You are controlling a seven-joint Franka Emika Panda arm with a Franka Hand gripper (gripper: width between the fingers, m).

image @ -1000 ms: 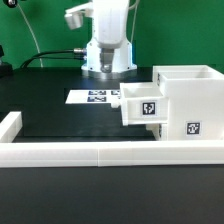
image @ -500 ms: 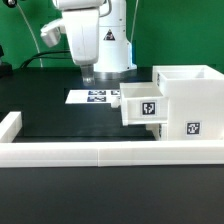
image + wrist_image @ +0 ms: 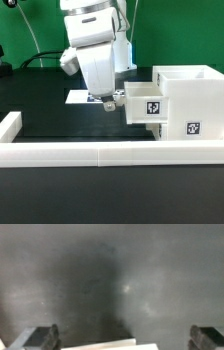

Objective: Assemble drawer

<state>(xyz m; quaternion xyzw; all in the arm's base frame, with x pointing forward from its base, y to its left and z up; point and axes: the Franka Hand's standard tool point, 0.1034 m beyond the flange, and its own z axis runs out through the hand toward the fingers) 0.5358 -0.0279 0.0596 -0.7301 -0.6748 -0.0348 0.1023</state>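
The white drawer housing [image 3: 190,112] stands at the exterior view's right, with a tag on its front. One white tray [image 3: 146,106] with a tag sticks partly out of the housing toward the exterior view's left. A second tray does not show apart from the housing. My gripper [image 3: 107,102] hangs low over the black table, just beside the tray's outer end. In the wrist view the gripper [image 3: 124,339] is open and empty, with its dark fingers [image 3: 40,337] wide apart. A white corner [image 3: 110,345] shows between them; I cannot tell what it is.
The marker board [image 3: 77,98] lies flat behind the arm, mostly hidden by it. A long low white border wall [image 3: 100,152] runs along the front and turns up at the exterior view's left [image 3: 9,125]. Green backdrop and cables are behind.
The arm has come down. The gripper now sits low beside the tray's end. The housing has not moved, but the tray has slid a little into it.
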